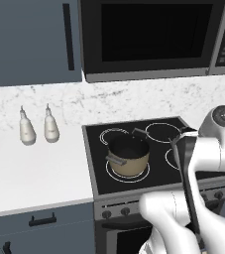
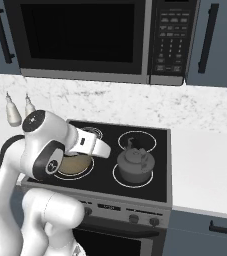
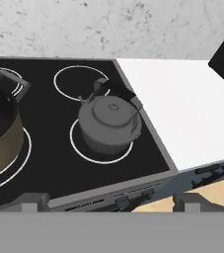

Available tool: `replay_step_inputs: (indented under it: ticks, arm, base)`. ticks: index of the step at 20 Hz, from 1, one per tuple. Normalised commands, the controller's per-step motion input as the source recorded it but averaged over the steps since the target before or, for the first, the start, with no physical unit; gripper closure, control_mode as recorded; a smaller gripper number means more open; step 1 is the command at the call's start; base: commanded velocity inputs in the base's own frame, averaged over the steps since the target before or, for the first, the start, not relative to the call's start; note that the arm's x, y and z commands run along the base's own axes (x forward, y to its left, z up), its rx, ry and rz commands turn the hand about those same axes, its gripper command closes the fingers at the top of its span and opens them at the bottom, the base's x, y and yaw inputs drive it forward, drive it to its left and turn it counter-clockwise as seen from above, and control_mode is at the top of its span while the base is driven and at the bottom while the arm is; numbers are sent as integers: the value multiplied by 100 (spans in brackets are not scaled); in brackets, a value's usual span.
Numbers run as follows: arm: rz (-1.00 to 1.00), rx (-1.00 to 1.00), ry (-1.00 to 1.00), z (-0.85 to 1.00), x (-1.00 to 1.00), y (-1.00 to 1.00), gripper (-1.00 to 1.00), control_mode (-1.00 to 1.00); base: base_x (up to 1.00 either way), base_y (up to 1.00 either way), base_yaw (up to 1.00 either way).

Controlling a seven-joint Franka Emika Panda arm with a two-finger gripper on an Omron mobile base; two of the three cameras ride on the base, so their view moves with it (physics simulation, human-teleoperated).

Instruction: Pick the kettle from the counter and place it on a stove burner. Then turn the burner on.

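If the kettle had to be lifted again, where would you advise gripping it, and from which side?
Grip the kettle by its arched handle, coming straight down from above. It stands upright on the burner, and the handle arcs over the lid, the only narrow part; the squat body looks too wide. The open gripper should probably close across the handle, clear of the pot.

both base views flank the cooktop [image 1: 134, 149]; hand view looks down closer.
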Motion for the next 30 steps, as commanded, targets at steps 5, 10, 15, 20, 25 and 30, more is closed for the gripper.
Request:
replay_step_inputs:
  ticks: [5, 10, 15, 20, 25, 30]
  arm:
    - [0, 0, -4, 0, -7, 0, -100, -100]
    - [0, 0, -3, 0, -5, -1, -100, 100]
    - [0, 0, 0, 0, 0, 0, -100, 100]
    - [0, 0, 0, 0, 0, 0, -100, 100]
    - [0, 0, 0, 0, 0, 0, -100, 100]
    - [0, 0, 0, 0, 0, 0, -100, -100]
  base:
    - [0, 0, 0]
    - [-18, -33, 0]
    - [-7, -72, 0]
    - [0, -85, 0]
    - [0, -70, 0]
    - [0, -10, 0]
